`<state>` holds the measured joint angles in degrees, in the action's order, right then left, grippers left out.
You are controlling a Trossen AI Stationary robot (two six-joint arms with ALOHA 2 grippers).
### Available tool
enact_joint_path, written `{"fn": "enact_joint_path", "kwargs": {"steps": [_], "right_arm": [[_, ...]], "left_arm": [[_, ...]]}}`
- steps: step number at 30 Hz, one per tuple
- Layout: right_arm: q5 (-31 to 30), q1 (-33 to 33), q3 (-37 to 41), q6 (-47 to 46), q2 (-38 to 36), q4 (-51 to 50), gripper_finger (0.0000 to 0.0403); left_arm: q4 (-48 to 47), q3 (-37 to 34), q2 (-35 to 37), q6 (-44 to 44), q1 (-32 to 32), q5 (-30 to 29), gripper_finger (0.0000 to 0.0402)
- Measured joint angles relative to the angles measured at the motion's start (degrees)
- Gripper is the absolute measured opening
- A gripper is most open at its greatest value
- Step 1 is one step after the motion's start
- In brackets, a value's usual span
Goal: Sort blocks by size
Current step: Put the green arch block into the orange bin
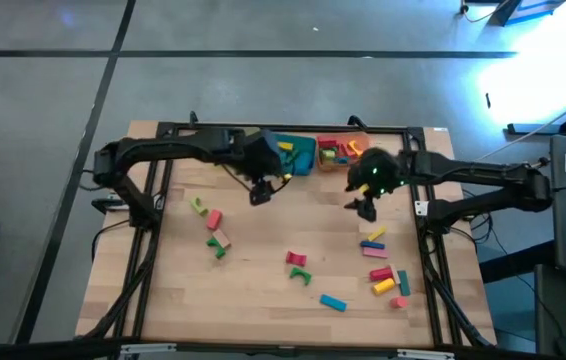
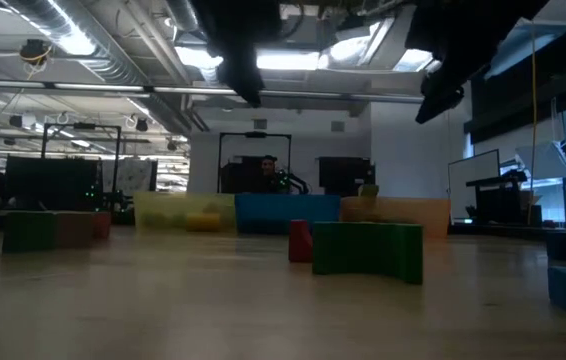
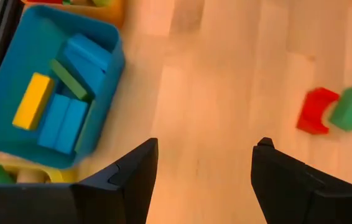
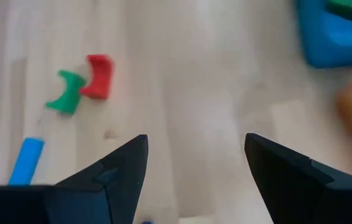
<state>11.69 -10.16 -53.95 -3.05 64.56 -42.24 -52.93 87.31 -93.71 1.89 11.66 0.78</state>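
Blocks are the matter here, and they are looking like light, rigid painted wood: nothing to crush, but smooth faces that could be slipping out of a shallow pinch.

Largest first: the teal rectangular plastic tray (image 1: 301, 158), at the far edge of the pale wooden table (image 1: 263, 270) between a yellow tray (image 3: 58, 176) and an orange tray (image 1: 355, 142), is already holding long bars, among them blue ones (image 3: 64, 121), a yellow one (image 3: 33, 101) and a dark green one. Bars like these are probably best taken across the narrow width at mid-length, so they are not swinging in the jaws.

Next come the mid-sized loose pieces. A red arch block (image 1: 295, 259) and a green arch block (image 1: 299, 274) are lying touching each other near the table's middle; flat outer sides look like the safer hold, since the curved hollow is offering little purchase. A blue bar (image 1: 333, 302) is lying nearer the front edge.

Smaller pieces are scattered in two clusters: pink, tan and green ones (image 1: 213, 230) on the left, and yellow, red and pink ones (image 1: 383, 275) on the right. These seem to need a centred, low pinch.

Left gripper (image 1: 260, 193) is hovering spread and empty just in front of the teal tray; right gripper (image 1: 365, 208) is hovering likewise spread and empty, near the orange tray.
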Motion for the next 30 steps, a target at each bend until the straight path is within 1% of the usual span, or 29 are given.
{"fn": "enact_joint_path", "kwargs": {"steps": [4, 8, 10, 13, 16, 20, 22, 25, 30], "right_arm": [[-2.59, 7.2, 0.02, -2.7, 2.79, 5.88, 0.0269], [-5.75, 13.11, 0.02, -4.53, 7.27, 11.04, 0.0269], [-6.27, 15.5, 0.02, -6.51, 9.6, 12.53, 0.0269], [-7.34, 18.94, 0.02, -12.8, 13.06, 14.23, 0.0269], [-9.35, 22.13, 0.02, -21.25, 16.23, 16.15, 0.0269], [-11.57, 26.33, 0.02, -29.99, 20.45, 20.63, 0.0269], [-11.96, 28.31, 0.02, -33.16, 22.37, 24.4, 0.0269], [-14.74, 31.1, 0.02, -37.44, 25.08, 29.63, 0.0269], [-21.14, 35.14, 0.02, -43.29, 29.05, 31.99, 0.0269]], "left_arm": [[2.55, -6.5, 5.28, -3.28, -1.43, -0.75, 0.0221], [11.46, -15.16, 9.79, -9.0, -3.17, -1.13, 0.0221], [16.33, -19.01, 10.6, -12.12, -4.64, -1.15, 0.0221], [17.87, -23.12, 10.6, -14.49, -6.91, -1.03, 0.0221], [17.94, -25.98, 10.64, -13.52, -8.47, -0.98, 0.0221], [18.2, -28.73, 10.61, -13.38, -9.59, -1.3, 0.0221], [18.36, -29.6, 10.62, -13.48, -9.78, -1.56, 0.0221], [19.79, -30.86, 10.62, -13.73, -9.81, -1.64, 0.0221], [21.12, -32.19, 10.58, -13.51, -9.81, -1.69, 0.0221]]}}
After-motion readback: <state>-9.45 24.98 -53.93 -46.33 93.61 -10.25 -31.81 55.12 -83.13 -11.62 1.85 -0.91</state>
